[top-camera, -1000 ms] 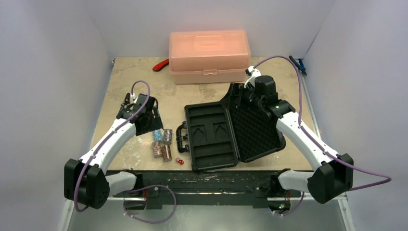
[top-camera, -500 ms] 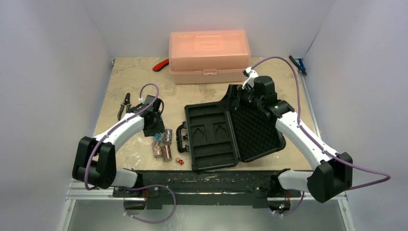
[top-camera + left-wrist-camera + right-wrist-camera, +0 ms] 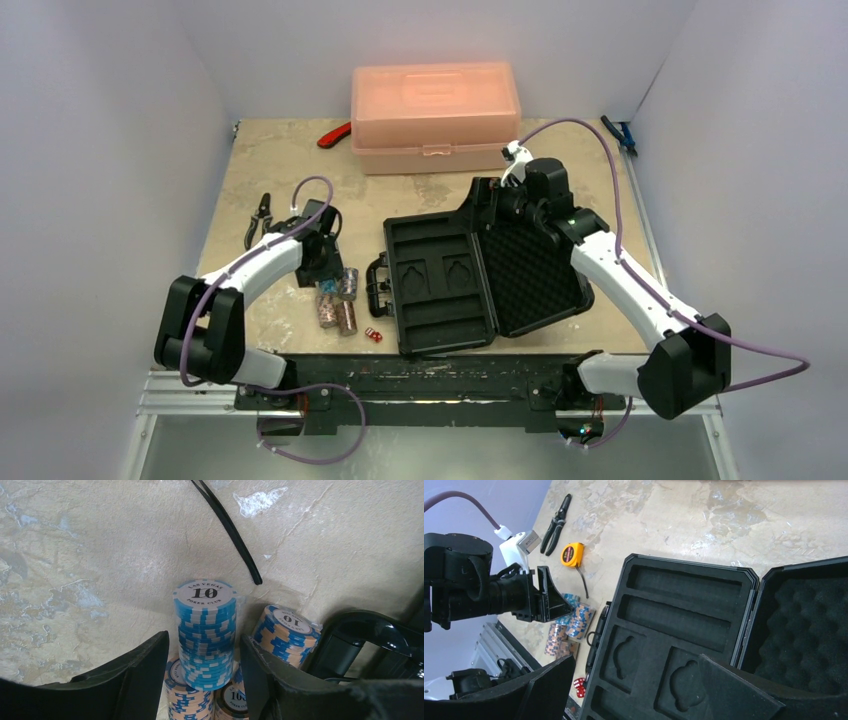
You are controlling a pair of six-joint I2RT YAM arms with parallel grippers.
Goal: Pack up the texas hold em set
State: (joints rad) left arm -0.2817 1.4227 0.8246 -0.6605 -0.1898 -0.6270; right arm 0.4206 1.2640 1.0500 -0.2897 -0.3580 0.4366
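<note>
Blue and white, the chip stack [image 3: 206, 630] lay on its side on the table, its long axis level, squarely between the two fingers of my left gripper [image 3: 205, 644]. My jaws were half parted and straddled it. A thin sliver of gap showed on either side in the wrist view, so I judged that I had bracketed it but not yet clamped it. Other stacks [image 3: 287, 630] crowded it closely, one just to its right and two more below my fingers, leaving little room for error.

What mattered next was direction. The black case [image 3: 392, 290] lay open just to the right of the stacks, handle [image 3: 360, 630] towards them, with its long foam slots [image 3: 674, 617] empty. My left arm was plainly the nearer one to the chips. My right gripper [image 3: 639, 680] hung above the case with its jaws spread wide, holding nothing. The stack already lay on its side, as it would probably need to in a slot.
</note>
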